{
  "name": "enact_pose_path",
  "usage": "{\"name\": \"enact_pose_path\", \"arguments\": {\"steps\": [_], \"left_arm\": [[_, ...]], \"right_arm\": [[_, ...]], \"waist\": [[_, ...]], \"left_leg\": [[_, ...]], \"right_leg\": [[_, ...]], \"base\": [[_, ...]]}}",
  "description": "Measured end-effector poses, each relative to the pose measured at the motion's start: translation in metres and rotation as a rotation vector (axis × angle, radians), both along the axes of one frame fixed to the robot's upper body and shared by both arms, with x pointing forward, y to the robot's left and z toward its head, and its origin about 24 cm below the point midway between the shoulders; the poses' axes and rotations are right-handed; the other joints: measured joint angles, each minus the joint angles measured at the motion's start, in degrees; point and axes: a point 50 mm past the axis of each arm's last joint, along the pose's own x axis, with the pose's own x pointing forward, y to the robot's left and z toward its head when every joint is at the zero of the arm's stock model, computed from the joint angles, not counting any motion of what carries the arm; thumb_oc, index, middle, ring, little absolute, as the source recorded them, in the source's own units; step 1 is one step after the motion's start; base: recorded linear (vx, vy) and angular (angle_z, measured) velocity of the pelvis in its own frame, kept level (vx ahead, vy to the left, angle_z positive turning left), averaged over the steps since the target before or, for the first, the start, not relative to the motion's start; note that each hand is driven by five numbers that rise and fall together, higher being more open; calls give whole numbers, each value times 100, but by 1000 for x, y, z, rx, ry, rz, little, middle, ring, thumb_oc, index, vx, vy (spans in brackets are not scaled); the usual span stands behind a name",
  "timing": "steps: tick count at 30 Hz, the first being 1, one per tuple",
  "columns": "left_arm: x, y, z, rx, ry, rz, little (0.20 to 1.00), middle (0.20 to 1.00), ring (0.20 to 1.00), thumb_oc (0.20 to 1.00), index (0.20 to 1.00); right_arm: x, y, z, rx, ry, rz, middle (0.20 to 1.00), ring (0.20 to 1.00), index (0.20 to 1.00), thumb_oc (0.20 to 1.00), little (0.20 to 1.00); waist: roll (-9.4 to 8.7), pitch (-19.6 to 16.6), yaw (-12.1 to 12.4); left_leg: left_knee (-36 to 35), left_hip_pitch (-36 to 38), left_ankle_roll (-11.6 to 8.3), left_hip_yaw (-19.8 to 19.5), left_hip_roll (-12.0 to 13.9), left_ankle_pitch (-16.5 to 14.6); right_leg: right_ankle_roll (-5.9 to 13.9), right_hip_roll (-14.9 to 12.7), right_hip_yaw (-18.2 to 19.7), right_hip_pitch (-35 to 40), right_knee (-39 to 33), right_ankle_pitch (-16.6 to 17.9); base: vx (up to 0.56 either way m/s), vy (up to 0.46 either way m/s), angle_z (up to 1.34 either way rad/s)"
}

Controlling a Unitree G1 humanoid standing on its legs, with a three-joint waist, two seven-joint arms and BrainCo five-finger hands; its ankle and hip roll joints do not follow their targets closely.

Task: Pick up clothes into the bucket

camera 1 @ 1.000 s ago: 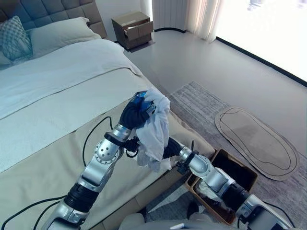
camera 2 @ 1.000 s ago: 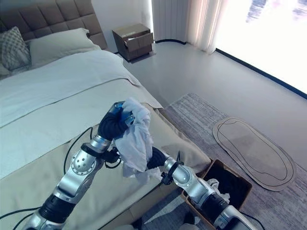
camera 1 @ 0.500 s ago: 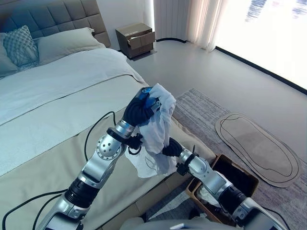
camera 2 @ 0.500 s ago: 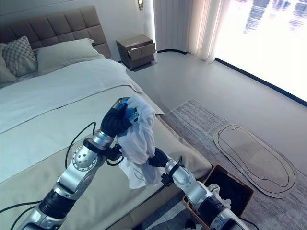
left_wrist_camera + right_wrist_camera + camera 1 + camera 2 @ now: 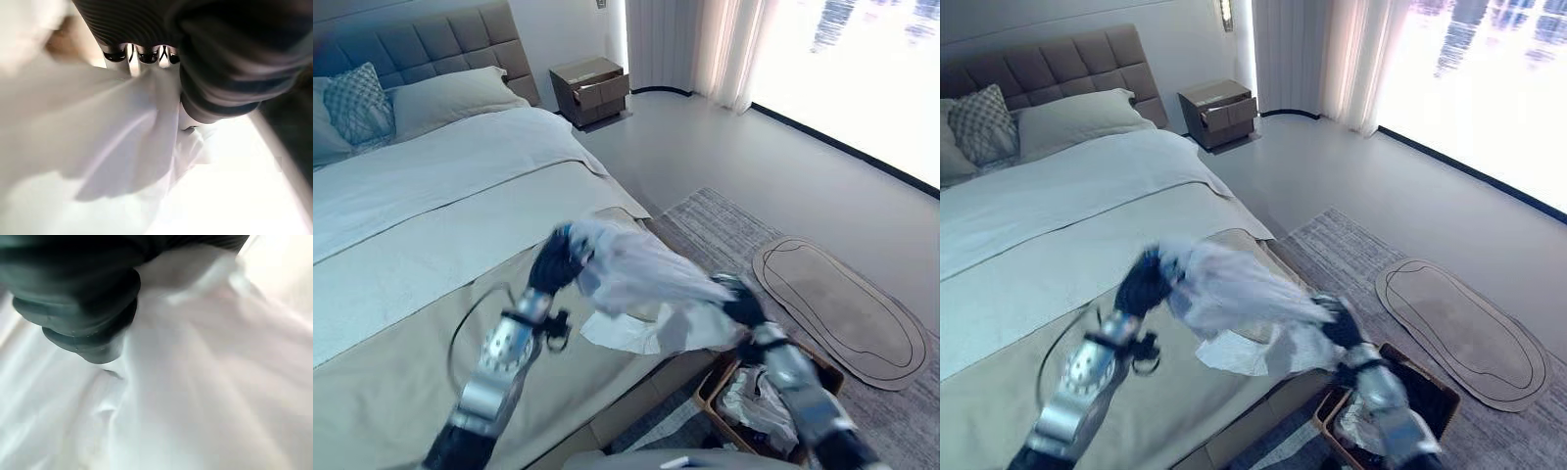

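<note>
A white garment [image 5: 636, 279] is stretched almost level between my two hands above the bed's near corner. My left hand [image 5: 558, 262] holds its left end, fingers [image 5: 142, 54] curled into the cloth [image 5: 98, 147]. My right hand [image 5: 741, 297] is shut on the right end, just above the brown bucket [image 5: 827, 370] on the floor by the bed. White cloth [image 5: 205, 382] drapes past the right hand's dark cover [image 5: 73, 293] and hides its fingers. A loose flap of the garment hangs down between the hands.
The bucket holds crumpled pale clothes [image 5: 754, 401]. The bed [image 5: 421, 264] takes up the left, with pillows at its head. A grey rug [image 5: 724, 225] and an oval mat [image 5: 837, 304] lie on the floor to the right. A wooden nightstand [image 5: 592, 88] stands at the back.
My right hand has swung right, from under the left hand to above the bucket, pulling the hanging garment out sideways. The left arm has dropped lower.
</note>
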Motion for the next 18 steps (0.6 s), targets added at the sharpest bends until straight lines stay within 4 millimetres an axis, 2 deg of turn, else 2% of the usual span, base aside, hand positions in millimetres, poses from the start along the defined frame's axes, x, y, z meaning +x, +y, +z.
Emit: {"name": "enact_pose_path", "arguments": {"steps": [2, 5, 6, 7, 8, 11, 14, 16, 18], "left_arm": [[0, -4, -17, 69, 31, -19, 200, 200, 200, 200, 200], [1, -13, -31, 103, 53, -41, 200, 200, 200, 200, 200], [1, -18, -42, 109, 89, -43, 291, 291, 291, 291, 291], [0, -20, -47, 122, 106, -50, 395, 395, 395, 395, 395], [-1, -25, -58, 141, 145, -62, 1000, 1000, 1000, 1000, 1000], [-7, -33, -72, 176, 195, -97, 1000, 1000, 1000, 1000, 1000], [-8, -34, -75, 186, 207, -102, 1000, 1000, 1000, 1000, 1000], [-8, -29, -80, 207, 227, -89, 1000, 1000, 1000, 1000, 1000], [-15, -10, -95, 241, 307, -26, 1000, 1000, 1000, 1000, 1000]], "right_arm": [[-6, -4, -2, 4, 7, -29, 200, 200, 200, 200, 200], [-10, -12, -1, 1, 3, -65, 200, 200, 200, 200, 200], [-10, -14, 0, -1, -3, -75, 200, 200, 200, 200, 200], [-10, -15, 0, -1, -6, -79, 200, 200, 200, 200, 200], [-10, -19, 2, -3, -13, -99, 200, 200, 200, 200, 200], [-10, -31, 7, -5, -47, -165, 200, 200, 200, 200, 200], [-10, -42, 14, 25, -80, -227, 200, 200, 200, 200, 200], [-11, -56, 22, 62, -132, -316, 200, 200, 200, 200, 200], [-16, -86, 40, 73, -233, -483, 200, 200, 200, 200, 200]], "waist": [[-34, -21, -29], [-10, -25, -41], [11, -37, -45], [12, -38, -56], [25, -38, -56], [61, -44, -117], [81, -43, -212], [104, -57, -229], [147, -75, -330]], "left_leg": [[-9, 14, -3, 7, 19, 3], [-21, 17, -11, 21, 16, 10], [-22, 29, -11, 24, 9, 10], [-23, 47, -11, 31, 11, 10], [-29, 90, -9, 55, 12, 10], [-78, 112, -11, 130, 19, 11], [-138, 173, -12, 175, 17, 13], [-165, 196, -11, 199, 13, 12], [-177, 203, -11, 308, 17, 12]], "right_leg": [[-1, 24, 21, 5, -21, 1], [19, 30, 51, 11, -86, 18], [19, 30, 54, 31, -116, 26], [19, 33, 64, 45, -128, 27], [20, 34, 81, 86, -156, 26], [21, 39, 92, 84, -179, 26], [13, 42, 134, 88, -204, 37], [23, 48, 183, 96, -244, 54], [25, 59, 267, 45, -245, 59]], "base": [[4, -17, -5], [-5, -6, -8], [0, 0, 0], [-9, 1, -6], [-5, 3, -6], [-7, 5, -3], [-17, 7, -9], [-6, -1, -13], [-5, -5, -17]]}}
